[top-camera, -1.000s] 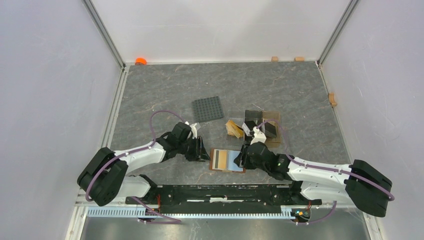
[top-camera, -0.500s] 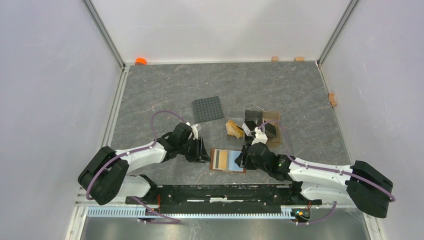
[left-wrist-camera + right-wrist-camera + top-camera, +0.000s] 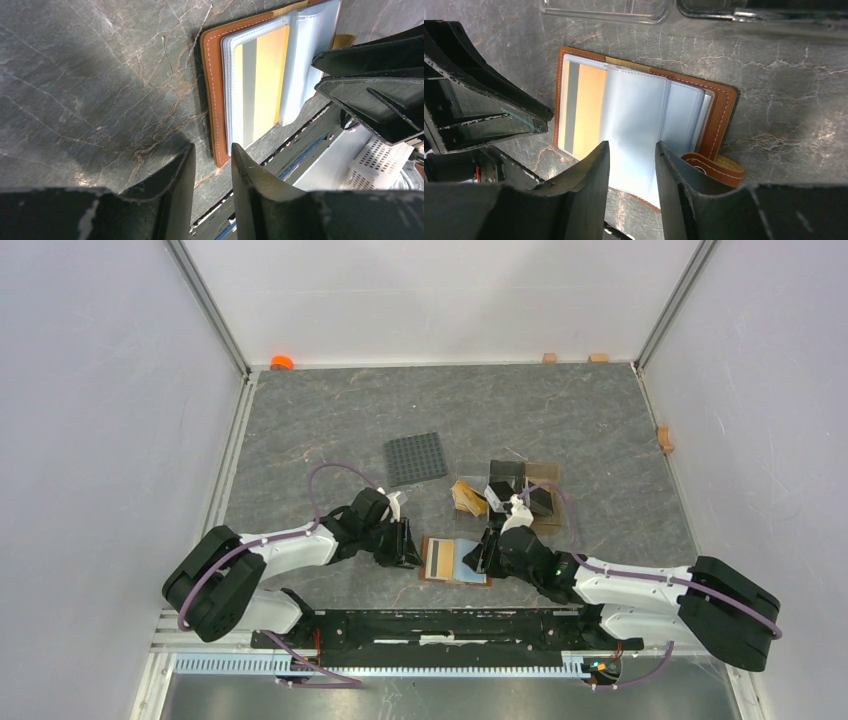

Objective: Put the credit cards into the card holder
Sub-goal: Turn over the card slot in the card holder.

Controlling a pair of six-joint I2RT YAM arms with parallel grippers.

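The card holder (image 3: 432,560) lies open near the table's front edge, brown leather (image 3: 212,100) (image 3: 724,110) with clear sleeves. A yellow-and-grey credit card (image 3: 260,85) (image 3: 584,107) sits in its left sleeve, and a light blue page (image 3: 634,120) arches over the middle. More credit cards, yellowish (image 3: 467,497) and black (image 3: 540,500), stand in the clear stand behind. My left gripper (image 3: 408,545) (image 3: 213,150) is open and empty, its tips at the holder's near left corner. My right gripper (image 3: 483,555) (image 3: 631,146) is open, its jaws straddling the light blue page from the right.
A dark grey studded plate (image 3: 416,457) lies behind the left arm. The clear compartment stand (image 3: 505,490) is just behind the holder. The arms' black mounting rail (image 3: 440,625) runs along the front edge. An orange object (image 3: 282,362) and small wooden blocks (image 3: 549,357) sit by the walls.
My left gripper has stayed at the holder's left edge, its jaws narrowing a little. My right gripper has hardly moved, still at the right side of the open holder.
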